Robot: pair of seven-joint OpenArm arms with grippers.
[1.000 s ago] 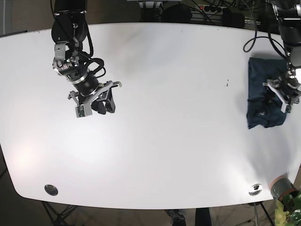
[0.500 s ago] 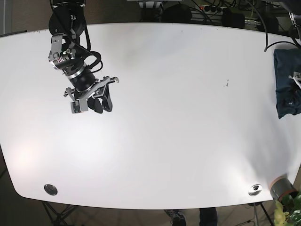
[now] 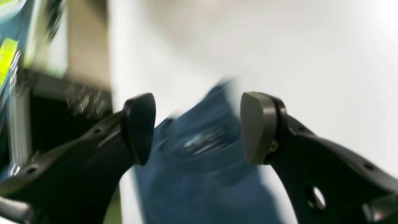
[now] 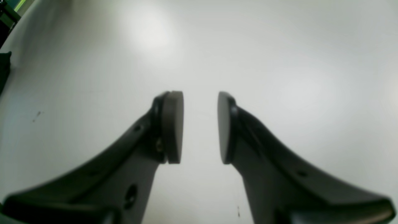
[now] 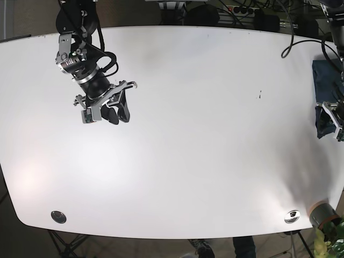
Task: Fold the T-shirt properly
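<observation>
The T-shirt (image 5: pixel 324 80) is a dark blue folded bundle lying at the far right edge of the white table (image 5: pixel 204 134). My left gripper (image 5: pixel 334 121) hovers over its near end. In the blurred left wrist view the left gripper (image 3: pixel 197 127) is open, its fingers wide apart, with the blue T-shirt (image 3: pixel 202 174) showing beneath the gap. My right gripper (image 5: pixel 107 112) hangs over bare table at the left. In the right wrist view the right gripper (image 4: pixel 199 127) stands open by a narrow gap, with nothing between its pads (image 4: pixel 172 127).
Two metal discs (image 5: pixel 58 216) (image 5: pixel 292 216) sit in the table near its front edge. A plant pot (image 5: pixel 322 214) stands past the front right corner. Cables and a power strip (image 5: pixel 242 9) lie behind the back edge.
The T-shirt has slid rightward to the table's right edge. The left gripper has risen higher over the shirt. The right arm shifted only slightly.
</observation>
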